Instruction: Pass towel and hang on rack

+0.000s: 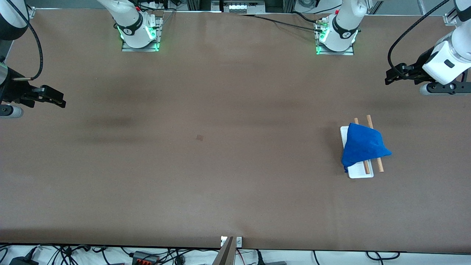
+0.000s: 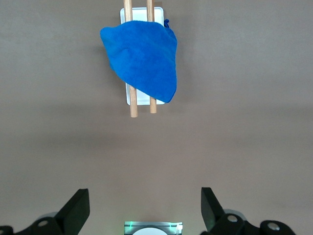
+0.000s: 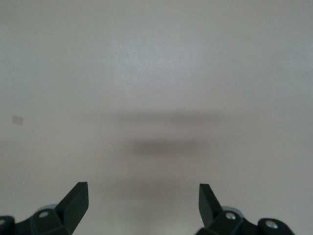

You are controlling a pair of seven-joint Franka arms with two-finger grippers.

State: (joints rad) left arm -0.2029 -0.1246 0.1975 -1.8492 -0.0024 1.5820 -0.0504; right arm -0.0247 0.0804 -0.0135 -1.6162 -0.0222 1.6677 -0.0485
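The bright blue towel [image 1: 364,147] lies draped over the two wooden rods of the rack [image 1: 361,173], covering most of it; the rod ends and part of the white base stick out. The rack stands toward the left arm's end of the table. My left gripper [image 1: 389,76] hangs open and empty above the table at that end, apart from the rack. Its wrist view shows the towel [image 2: 144,58] on the rack [image 2: 133,105] well ahead of the open gripper [image 2: 145,196]. At the right arm's end, my right gripper [image 1: 59,98] waits open over bare table, and the right wrist view shows the gripper [image 3: 143,193] empty.
A small brown square mark [image 1: 199,137] sits on the table near the middle, and the right wrist view shows the mark [image 3: 17,120] too. The two arm bases [image 1: 140,35] [image 1: 336,36] stand along the table's edge farthest from the front camera. Cables lie past the nearest edge.
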